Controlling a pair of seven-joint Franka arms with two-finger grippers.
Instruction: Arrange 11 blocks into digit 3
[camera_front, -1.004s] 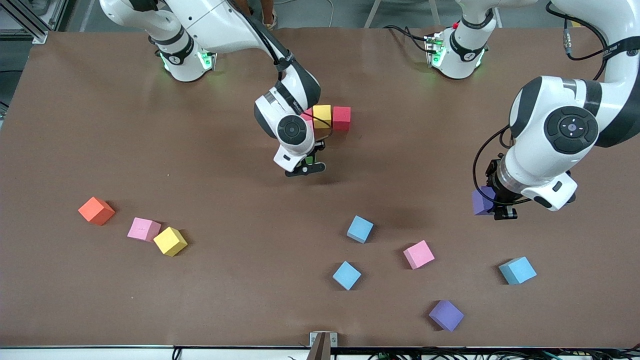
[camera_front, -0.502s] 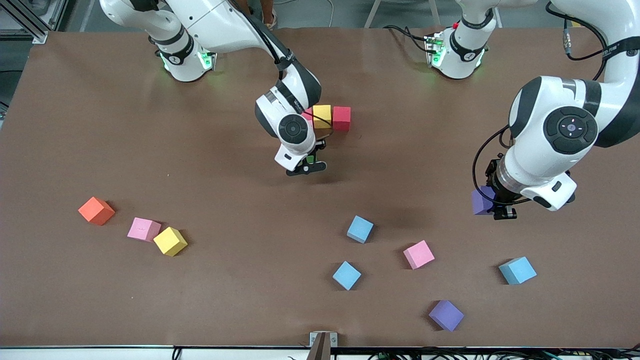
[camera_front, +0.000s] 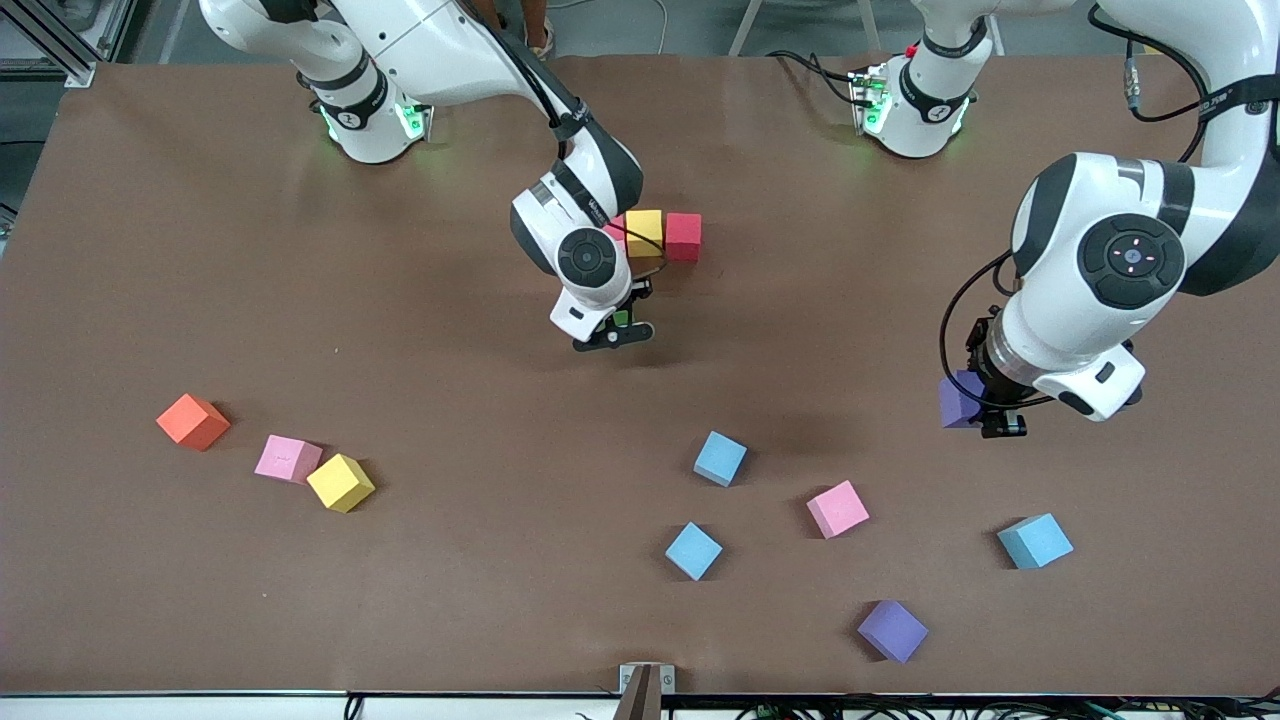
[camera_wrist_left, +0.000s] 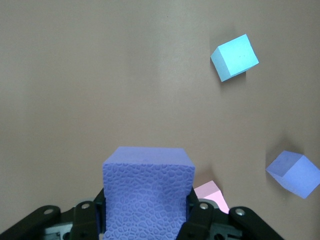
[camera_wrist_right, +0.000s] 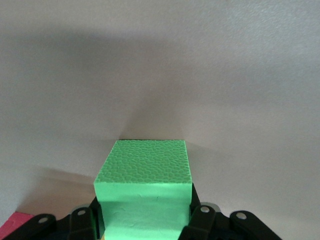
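Blocks look light, soft and grippy: left hand (camera_wrist_left: 147, 222) pinches purple block (camera_wrist_left: 148, 192) by opposite faces; right hand (camera_wrist_right: 145, 220) pinches green block (camera_wrist_right: 145, 192).

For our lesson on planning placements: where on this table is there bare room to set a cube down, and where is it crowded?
Bare: the brown table between the right arm's base and the orange block; also between the yellow block and light blue blocks. Crowded: the row by the right gripper; the scattered cubes under the left gripper.

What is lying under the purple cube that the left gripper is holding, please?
Brown table shows under the held purple cube, clamped in the left gripper. A pink cube peeks out beside it; the patch straight below is covered by the cube itself.
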